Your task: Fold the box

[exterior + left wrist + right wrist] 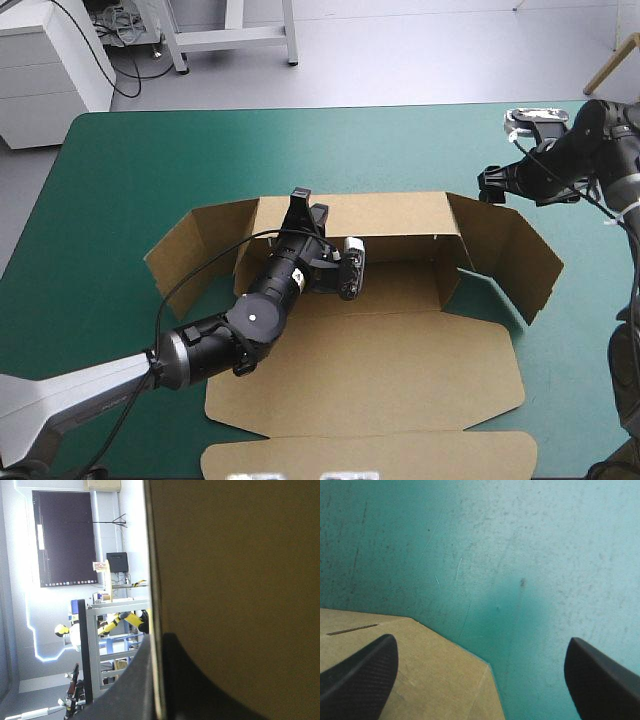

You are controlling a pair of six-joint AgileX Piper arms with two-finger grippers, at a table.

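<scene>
Between left fingers (200, 695) — box (240, 555) wall

Our left arm (250, 318) is a chain of glossy black rounded housings joined to a silver-grey tube by a bright metal collar, with a small pale round cap on one joint. Our right arm (600, 140) is black as well, marked by a thin white tie. On our right gripper (481, 641), the broad black fingers (360, 677) carry a fine dotted grip texture.
</scene>
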